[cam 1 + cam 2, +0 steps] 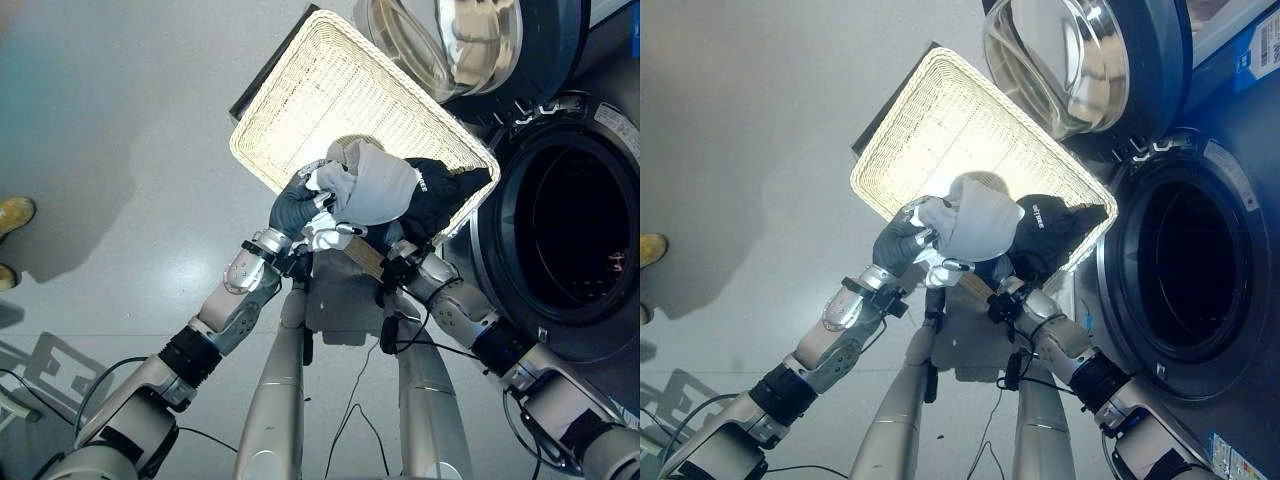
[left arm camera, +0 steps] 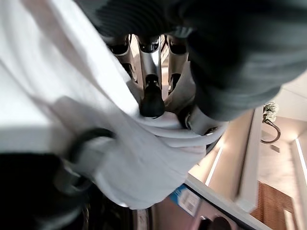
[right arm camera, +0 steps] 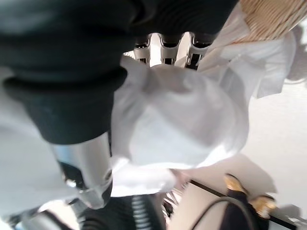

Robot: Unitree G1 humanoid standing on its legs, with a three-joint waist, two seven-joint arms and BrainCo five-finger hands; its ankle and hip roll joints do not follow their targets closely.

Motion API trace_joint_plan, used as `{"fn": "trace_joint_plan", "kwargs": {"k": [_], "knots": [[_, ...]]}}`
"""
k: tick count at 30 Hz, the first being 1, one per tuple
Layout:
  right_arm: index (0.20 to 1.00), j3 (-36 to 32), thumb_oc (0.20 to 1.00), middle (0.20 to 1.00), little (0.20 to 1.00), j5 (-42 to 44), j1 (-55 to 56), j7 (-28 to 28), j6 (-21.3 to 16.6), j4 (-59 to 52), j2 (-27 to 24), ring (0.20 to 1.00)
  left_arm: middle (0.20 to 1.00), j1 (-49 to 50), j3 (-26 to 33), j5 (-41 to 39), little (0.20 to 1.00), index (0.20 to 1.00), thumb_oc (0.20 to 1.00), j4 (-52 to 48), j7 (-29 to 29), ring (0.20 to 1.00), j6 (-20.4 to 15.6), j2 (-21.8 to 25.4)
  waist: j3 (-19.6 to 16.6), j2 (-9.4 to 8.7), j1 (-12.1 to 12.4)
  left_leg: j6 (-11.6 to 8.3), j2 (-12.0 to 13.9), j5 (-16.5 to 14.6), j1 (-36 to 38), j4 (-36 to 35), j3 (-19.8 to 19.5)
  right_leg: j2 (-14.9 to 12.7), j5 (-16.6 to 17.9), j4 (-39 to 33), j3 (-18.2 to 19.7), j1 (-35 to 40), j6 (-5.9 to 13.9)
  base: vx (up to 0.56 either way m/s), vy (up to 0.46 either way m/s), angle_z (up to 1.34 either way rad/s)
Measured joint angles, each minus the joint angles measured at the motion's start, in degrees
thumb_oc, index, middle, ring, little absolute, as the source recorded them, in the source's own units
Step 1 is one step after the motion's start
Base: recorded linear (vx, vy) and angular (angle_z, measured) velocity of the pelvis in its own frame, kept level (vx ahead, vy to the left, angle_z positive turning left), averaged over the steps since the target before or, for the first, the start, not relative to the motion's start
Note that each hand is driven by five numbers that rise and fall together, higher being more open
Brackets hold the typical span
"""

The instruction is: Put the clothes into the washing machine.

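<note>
A bundled white garment (image 1: 380,185) hangs above the near edge of a wicker basket (image 1: 320,90), and a black one lies in the basket's right corner. My left hand (image 1: 293,207) grips the white cloth from the left, its fingers (image 2: 152,96) curled into the fabric. My right hand (image 3: 88,172) is under the bundle on the right side, with its fingers (image 3: 163,50) pressed into the white cloth and its thumb beneath. The washing machine's drum opening (image 1: 570,240) gapes just right of the bundle.
The washer's round door (image 1: 460,40) stands swung open behind the basket's far right corner. The basket rests on grey floor with a dark board under its far edge. A person's yellow shoes (image 1: 14,215) stand at the far left.
</note>
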Motion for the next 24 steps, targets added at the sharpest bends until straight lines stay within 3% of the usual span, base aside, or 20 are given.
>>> {"fn": "trace_joint_plan", "kwargs": {"k": [5, 6, 7, 8, 13, 14, 15, 16, 19, 24], "knots": [[1.000, -1.0, 1.000, 1.000, 1.000, 1.2, 1.5, -2.9, -3.0, -0.1, 1.4, 1.000, 0.200, 1.4, 0.0, 4.0, 0.200, 0.200, 0.200, 2.1, 5.3, 0.200, 0.0, -1.0, 0.0, 0.00, 0.0, -0.07, 0.1, -0.1, 0.0, -0.1, 0.0, 0.1, 0.0, -0.2, 0.0, 0.0, 0.00, 0.00, 0.000, 0.00], [0.950, -1.3, 0.950, 0.950, 0.950, 1.3, 1.9, -3.0, -3.6, -0.2, 1.6, 0.950, 0.200, 1.9, 0.1, 5.5, 0.200, 0.200, 0.200, 2.5, 6.7, 0.200, 0.0, -1.2, 0.0, 0.00, 0.1, -0.20, 0.1, -0.2, 0.0, -0.2, 0.0, 0.1, 0.0, -0.2, 0.0, 0.0, 0.00, 0.00, 0.000, 0.00], [0.545, -1.5, 0.545, 0.545, 0.545, 1.8, 2.2, -3.1, -3.7, -0.2, 1.8, 0.545, 0.200, 2.1, 0.2, 6.9, 0.200, 0.200, 0.200, 3.2, 7.7, 0.200, 0.0, -1.4, 0.0, 0.00, 0.1, -0.21, 0.2, -0.2, 0.0, -0.2, 0.0, 0.2, 0.0, -0.2, 0.0, 0.0, 0.00, 0.00, 0.000, 0.00], [0.200, -1.7, 0.200, 0.200, 0.200, 2.3, 2.5, -3.2, -4.0, -0.2, 1.8, 0.200, 0.200, 2.2, 0.1, 8.6, 0.200, 0.200, 0.200, 4.8, 9.2, 0.200, 0.1, -1.8, 0.0, 0.00, 0.0, -0.22, 0.2, -0.2, -0.1, -0.2, 0.0, 0.2, 0.0, -0.3, 0.0, 0.0, 0.00, 0.00, 0.000, 0.00], [0.200, -2.4, 0.200, 0.200, 0.200, 3.3, 3.1, -3.4, -5.0, -0.2, 1.8, 0.200, 0.200, 2.5, 0.1, 10.6, 0.200, 0.200, 0.200, 6.0, 10.7, 0.200, 0.1, -1.9, 0.0, 0.00, 0.0, -0.21, 0.2, -0.2, -0.3, -0.2, 0.0, 0.2, 0.0, -0.3, 0.0, -0.3, 0.00, 0.00, 0.000, 0.00], [0.200, -2.7, 0.200, 0.200, 0.200, 3.5, 3.1, -3.4, -5.2, -0.2, 1.9, 0.200, 0.338, 2.5, 0.1, 11.3, 0.338, 0.338, 0.338, 6.2, 11.0, 0.338, 0.4, -1.9, 0.0, 0.00, 0.0, -0.19, 0.2, -0.2, -0.6, -0.2, 0.1, 0.2, 0.0, -0.2, 0.0, -0.6, 0.00, 0.00, 0.000, 0.00], [0.200, -2.6, 0.200, 0.200, 0.200, 3.6, 3.7, -3.4, -5.5, -0.1, 1.9, 0.200, 1.000, 2.5, 0.1, 13.4, 1.000, 1.000, 1.000, 6.5, 11.8, 1.000, 1.3, -1.9, 0.0, 0.00, 0.0, -0.19, 0.2, -0.1, -0.7, -0.2, 0.1, 0.2, 0.0, -0.2, 0.0, -0.8, 0.00, 0.00, 0.000, 0.00], [0.200, -3.1, 0.200, 0.200, 0.200, 4.2, 3.9, -3.5, -6.7, -0.1, 2.1, 0.200, 1.000, 2.2, -0.8, 19.3, 1.000, 1.000, 1.000, 8.4, 14.4, 1.000, 4.6, -1.7, 0.0, 0.00, 0.1, -0.18, 0.2, -0.1, -0.7, -0.2, 0.2, 0.2, 0.0, -0.2, 0.0, -0.8, 0.00, 0.00, 0.000, 0.00], [0.200, -2.7, 0.200, 0.200, 0.200, 4.6, 4.7, -4.2, -7.5, 0.0, 2.1, 0.200, 1.000, 1.6, -2.9, 24.2, 1.000, 1.000, 1.000, 10.6, 16.8, 1.000, 11.2, -0.5, 0.0, 0.00, 0.1, -0.15, 0.2, -0.1, -0.7, -0.2, 0.2, 0.2, 0.0, -0.3, 0.0, -0.8, -0.02, 0.00, 0.000, 0.00], [0.200, -2.7, 0.200, 0.200, 0.200, 6.8, 5.3, -5.7, -8.5, 0.8, 2.1, 0.200, 1.000, -0.2, -4.7, 30.2, 1.000, 1.000, 1.000, 10.5, 17.6, 1.000, 13.9, 0.9, 0.0, 0.00, 0.0, -0.15, 0.2, -0.1, -0.7, 0.0, 0.4, 0.2, 0.1, -0.1, 0.2, -0.8, -0.06, 0.00, 0.000, 0.00]]}}
